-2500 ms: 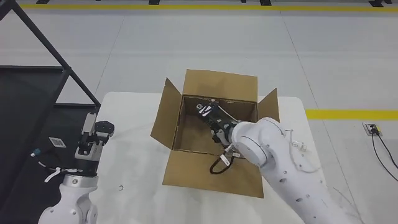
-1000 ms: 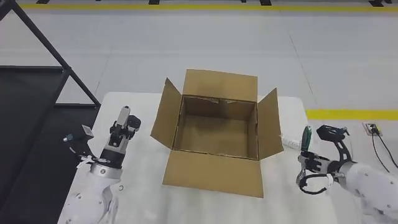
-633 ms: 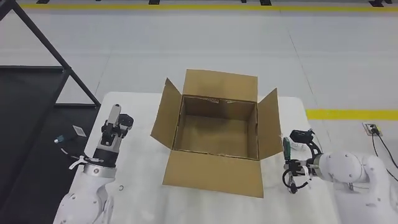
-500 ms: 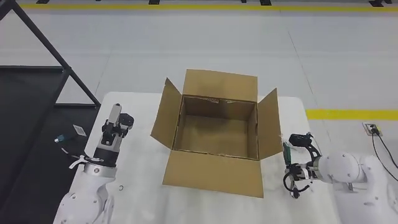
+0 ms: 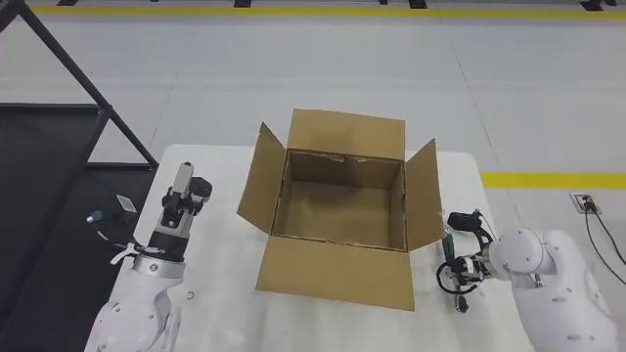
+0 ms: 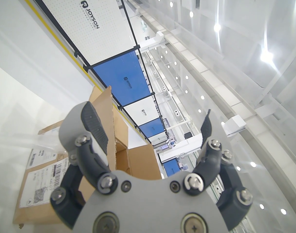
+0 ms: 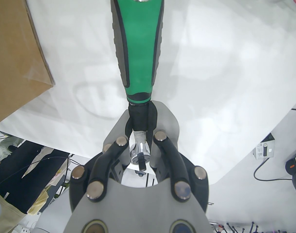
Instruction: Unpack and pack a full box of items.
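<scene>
Box looks emptied, ratchet in hand beside it

Box [image 5: 333,276] sits mid-bench [image 5: 220,254], all four flaps open. From the top view its floor reads bare, so I'd call the unpack half at or near its last item.

Right tool [image 7: 140,122] is clamped on what looks like a green-handled ratchet [image 7: 137,37]. It grips the black neck just below the handle, and the handle sticks straight out past the fingertips. It hangs over the bench just beside the right flap [image 5: 423,196], apart from the cardboard. I can't tell whether the ratchet touches the bench.

Left tool [image 6: 148,120] has its jaws wide apart with nothing between them. It's raised over the bench's left side, well clear of the box and tilted up.

Next move, my guess:
- For a put-down, lower until the handle lies flat on the bench, then release. Keep the handle tip off the flap.
- For repacking, lift over the flap edge before swinging in, because the long handle could snag the rim.

Versus the earlier frames:
- 2.5 s back the right arm was reaching down inside the box.
- At 1.0 s it was out at the far right bench edge with the ratchet, and since then it has drifted back in, now close by the flap.
- The left arm moved a little between frames and sits about where it was half a second ago.
- The box hasn't moved.
</scene>
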Robot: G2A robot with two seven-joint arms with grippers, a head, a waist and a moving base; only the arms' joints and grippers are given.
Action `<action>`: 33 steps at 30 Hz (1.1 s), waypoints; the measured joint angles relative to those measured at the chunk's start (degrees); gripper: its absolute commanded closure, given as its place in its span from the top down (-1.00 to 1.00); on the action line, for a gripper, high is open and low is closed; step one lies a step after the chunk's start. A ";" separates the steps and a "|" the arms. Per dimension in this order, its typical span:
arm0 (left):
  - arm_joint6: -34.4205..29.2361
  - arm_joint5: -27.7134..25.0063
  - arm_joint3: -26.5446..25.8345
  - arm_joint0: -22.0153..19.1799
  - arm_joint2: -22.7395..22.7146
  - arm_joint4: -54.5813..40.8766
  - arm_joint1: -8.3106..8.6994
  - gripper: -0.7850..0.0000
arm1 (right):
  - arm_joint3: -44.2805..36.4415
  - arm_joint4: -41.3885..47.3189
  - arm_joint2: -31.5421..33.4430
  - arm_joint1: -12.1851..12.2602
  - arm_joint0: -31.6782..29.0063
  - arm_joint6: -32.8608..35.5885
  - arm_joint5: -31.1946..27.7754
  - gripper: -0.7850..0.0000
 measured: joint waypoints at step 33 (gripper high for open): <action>0.49 0.42 -0.31 -1.10 -0.03 0.02 0.09 1.00 | -22.70 12.23 8.85 2.39 -11.18 -16.61 1.87 1.00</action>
